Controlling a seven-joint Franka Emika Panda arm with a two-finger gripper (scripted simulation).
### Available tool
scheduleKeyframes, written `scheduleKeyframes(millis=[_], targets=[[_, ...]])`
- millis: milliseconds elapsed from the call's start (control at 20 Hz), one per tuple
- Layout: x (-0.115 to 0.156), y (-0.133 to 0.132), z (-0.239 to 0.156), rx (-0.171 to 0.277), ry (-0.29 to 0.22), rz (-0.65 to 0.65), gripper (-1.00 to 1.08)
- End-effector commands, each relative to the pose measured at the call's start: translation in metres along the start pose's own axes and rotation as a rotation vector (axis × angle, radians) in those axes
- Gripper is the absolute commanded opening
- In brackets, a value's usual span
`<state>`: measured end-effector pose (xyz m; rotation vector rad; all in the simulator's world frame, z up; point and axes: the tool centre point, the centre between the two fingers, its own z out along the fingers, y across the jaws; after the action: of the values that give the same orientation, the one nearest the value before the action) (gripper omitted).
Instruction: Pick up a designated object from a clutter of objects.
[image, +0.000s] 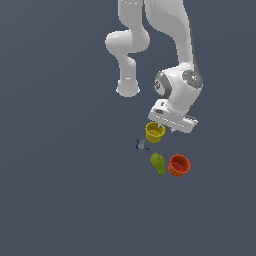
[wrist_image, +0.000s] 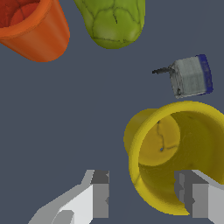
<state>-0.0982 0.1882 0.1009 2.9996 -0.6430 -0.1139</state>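
Yellow cup (wrist_image: 175, 157) upright on floor, directly under gripper (wrist_image: 146, 194), apart from other clutter. Jaws open, straddling cup wall: one finger inside rim, other outside. Step: closing in for grasp. Next: descend slightly, close on wall, lift. Nearby: grey-blue piece (wrist_image: 190, 76), green pear (wrist_image: 113, 22), orange cup (wrist_image: 33, 28). No writing visible.

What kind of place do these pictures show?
Most likely a simulated test scene, not a real room: a plain grey floor, flat rendered shading, and only a yellow cup, orange-red cup, green lumpy object and small grey-blue piece.
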Motion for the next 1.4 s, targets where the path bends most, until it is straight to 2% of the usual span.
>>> scheduleKeyframes(millis=[0,500,550,1350], targets=[[0.0,0.0,0.003,0.0,0.0,0.0,0.28],[-0.002,0.0,0.028,0.0,-0.001,0.002,0.28],[-0.002,0.0,0.028,0.0,-0.001,0.002,-1.0],[-0.001,0.003,0.019,0.001,0.0,0.003,-1.0]])
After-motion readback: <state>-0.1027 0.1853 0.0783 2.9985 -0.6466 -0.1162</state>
